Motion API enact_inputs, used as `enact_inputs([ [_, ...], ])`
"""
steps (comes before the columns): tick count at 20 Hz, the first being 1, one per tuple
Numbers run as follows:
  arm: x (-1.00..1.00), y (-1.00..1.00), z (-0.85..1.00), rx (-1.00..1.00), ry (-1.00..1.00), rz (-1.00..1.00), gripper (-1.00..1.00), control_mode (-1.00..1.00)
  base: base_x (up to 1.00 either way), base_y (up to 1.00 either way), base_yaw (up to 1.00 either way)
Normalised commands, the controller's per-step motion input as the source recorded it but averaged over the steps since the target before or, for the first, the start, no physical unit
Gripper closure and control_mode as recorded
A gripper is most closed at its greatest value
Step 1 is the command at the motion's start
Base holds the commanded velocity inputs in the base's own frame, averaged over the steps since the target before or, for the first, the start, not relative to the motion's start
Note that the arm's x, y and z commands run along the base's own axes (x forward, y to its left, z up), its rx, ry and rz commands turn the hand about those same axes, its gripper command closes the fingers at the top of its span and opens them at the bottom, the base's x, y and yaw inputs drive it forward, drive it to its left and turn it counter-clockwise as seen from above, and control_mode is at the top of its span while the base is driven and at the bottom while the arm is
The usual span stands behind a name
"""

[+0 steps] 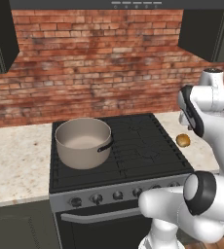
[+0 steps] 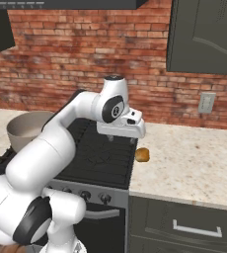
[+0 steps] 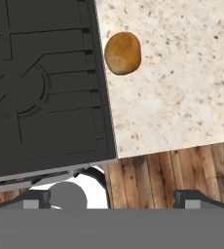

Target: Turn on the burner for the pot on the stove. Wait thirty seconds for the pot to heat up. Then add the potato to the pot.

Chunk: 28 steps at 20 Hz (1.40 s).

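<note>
Gripper [image 2: 121, 140] hangs over stove [image 2: 98, 153] w/ jaws fully apart, nothing held. Your hand view gives potato [image 3: 123, 53] on counter [image 3: 182, 87] just beside stove edge; left base view adds pot [image 1: 83, 142] on front-left grate.

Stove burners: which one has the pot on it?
The left-side burner of the stove, toward the front, holds the pot; the other grates are bare. The potato lies on the counter right of it.
</note>
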Motion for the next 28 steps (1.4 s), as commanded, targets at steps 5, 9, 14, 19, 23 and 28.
enact_inputs([
  [5,0.14,0.00,-0.03,0.00,0.00,0.00,-1.00,-1.00,0.00,0.00,0.00],
  [9,0.15,0.00,-0.02,0.00,0.00,0.00,-1.00,-1.00,0.00,0.00,0.00],
  [14,0.08,-0.01,-0.12,0.00,0.00,0.00,-1.00,-1.00,0.00,0.00,0.00],
  [19,0.06,-0.07,-0.17,0.00,0.00,0.03,-1.00,-1.00,0.00,0.00,0.00],
  [23,0.05,-0.08,-0.04,0.00,0.00,0.02,-1.00,-1.00,0.00,0.00,0.00],
  [28,0.03,-0.03,-0.09,0.00,0.00,0.00,-1.00,-1.00,0.00,0.00,0.00],
])
